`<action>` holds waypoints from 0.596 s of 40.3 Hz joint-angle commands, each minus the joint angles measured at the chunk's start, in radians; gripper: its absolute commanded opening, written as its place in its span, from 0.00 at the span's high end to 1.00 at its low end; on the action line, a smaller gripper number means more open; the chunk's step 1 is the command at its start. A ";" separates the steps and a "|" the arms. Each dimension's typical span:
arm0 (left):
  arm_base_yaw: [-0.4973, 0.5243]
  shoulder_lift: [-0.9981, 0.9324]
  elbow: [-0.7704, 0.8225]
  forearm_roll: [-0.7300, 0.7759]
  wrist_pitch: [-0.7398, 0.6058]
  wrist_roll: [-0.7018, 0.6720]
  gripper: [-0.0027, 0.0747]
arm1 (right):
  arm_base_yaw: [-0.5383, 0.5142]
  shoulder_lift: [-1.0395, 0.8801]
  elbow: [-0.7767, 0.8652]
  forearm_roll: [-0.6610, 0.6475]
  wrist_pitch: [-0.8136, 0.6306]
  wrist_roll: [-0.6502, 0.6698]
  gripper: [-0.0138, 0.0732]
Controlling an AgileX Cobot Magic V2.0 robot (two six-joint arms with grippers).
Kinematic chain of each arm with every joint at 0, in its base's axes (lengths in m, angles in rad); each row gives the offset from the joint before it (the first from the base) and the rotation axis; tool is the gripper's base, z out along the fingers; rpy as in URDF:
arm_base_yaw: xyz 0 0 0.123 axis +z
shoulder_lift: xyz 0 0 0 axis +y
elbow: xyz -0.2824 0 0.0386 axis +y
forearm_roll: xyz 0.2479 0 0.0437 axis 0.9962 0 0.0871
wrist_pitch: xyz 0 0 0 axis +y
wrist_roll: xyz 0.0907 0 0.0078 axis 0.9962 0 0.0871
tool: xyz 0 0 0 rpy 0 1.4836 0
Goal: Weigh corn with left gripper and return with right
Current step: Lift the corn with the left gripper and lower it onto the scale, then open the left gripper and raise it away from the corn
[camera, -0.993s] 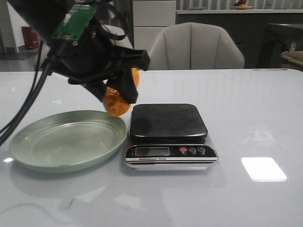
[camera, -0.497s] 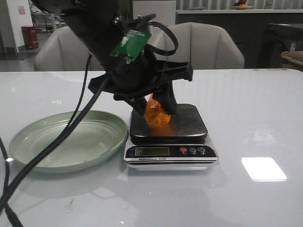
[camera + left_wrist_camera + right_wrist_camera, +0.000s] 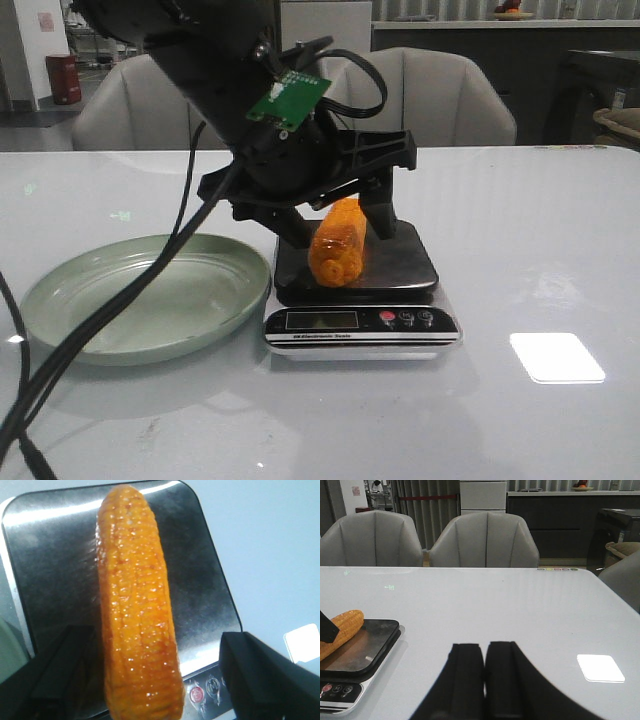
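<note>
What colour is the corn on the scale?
Orange-yellow corn, clearest in the left wrist view.

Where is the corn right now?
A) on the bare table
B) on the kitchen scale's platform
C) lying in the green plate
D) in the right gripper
B: the corn lies on the scale, between the left gripper's spread fingers, with the green plate empty beside it.
</note>
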 commanded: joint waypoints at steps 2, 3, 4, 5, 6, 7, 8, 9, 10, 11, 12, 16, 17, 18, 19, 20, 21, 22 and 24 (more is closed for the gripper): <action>-0.006 -0.122 -0.035 0.040 -0.034 -0.001 0.23 | -0.005 -0.020 0.003 -0.008 -0.082 -0.007 0.65; -0.006 -0.135 -0.035 0.054 -0.028 -0.001 0.23 | -0.005 -0.020 0.003 -0.008 -0.082 -0.007 0.65; -0.006 -0.151 -0.033 0.064 -0.026 -0.001 0.23 | -0.005 -0.020 0.003 -0.008 -0.082 -0.007 0.65; -0.006 -0.163 -0.033 0.072 -0.018 -0.001 0.23 | -0.005 -0.020 0.003 -0.008 -0.082 -0.007 0.65; -0.006 -0.176 -0.033 0.083 -0.011 -0.001 0.23 | -0.005 -0.020 0.003 -0.008 -0.082 -0.007 0.65; -0.006 -0.193 -0.030 0.092 -0.008 -0.001 0.23 | -0.005 -0.020 0.003 -0.008 -0.082 -0.007 0.65; -0.006 -0.206 -0.028 0.105 -0.003 -0.001 0.23 | -0.005 -0.020 0.003 -0.008 -0.082 -0.007 0.65; -0.006 -0.221 -0.021 0.116 -0.003 -0.001 0.23 | -0.005 -0.020 0.003 -0.008 -0.082 -0.007 0.65; -0.006 -0.240 -0.013 0.127 -0.003 -0.001 0.23 | -0.005 -0.020 0.003 -0.008 -0.082 -0.007 0.65; -0.006 -0.254 -0.005 0.132 -0.003 -0.001 0.23 | -0.005 -0.020 0.003 -0.008 -0.082 -0.007 0.65; -0.006 -0.275 0.007 0.138 -0.005 -0.001 0.23 | -0.005 -0.020 0.003 -0.008 -0.082 -0.007 0.65; -0.006 -0.354 0.068 0.150 -0.036 -0.001 0.23 | -0.005 -0.020 0.003 -0.008 -0.082 -0.007 0.65; -0.006 -0.377 0.088 0.150 -0.044 -0.001 0.23 | -0.005 -0.020 0.003 -0.008 -0.082 -0.007 0.65; -0.006 -0.395 0.104 0.150 -0.053 -0.001 0.23 | -0.005 -0.020 0.003 -0.008 -0.082 -0.007 0.65; -0.006 -0.417 0.125 0.150 -0.060 -0.001 0.23 | -0.005 -0.020 0.003 -0.008 -0.082 -0.007 0.65; -0.006 -0.434 0.142 0.152 -0.069 -0.001 0.23 | -0.005 -0.020 0.003 -0.008 -0.082 -0.007 0.65; -0.006 -0.457 0.163 0.155 -0.074 -0.001 0.23 | -0.005 -0.020 0.003 -0.008 -0.082 -0.007 0.65; -0.006 -0.474 0.183 0.161 -0.079 -0.001 0.23 | -0.005 -0.020 0.003 -0.008 -0.082 -0.007 0.65; -0.006 -0.520 0.221 0.174 -0.088 -0.001 0.23 | -0.005 -0.020 0.003 -0.008 -0.082 -0.007 0.65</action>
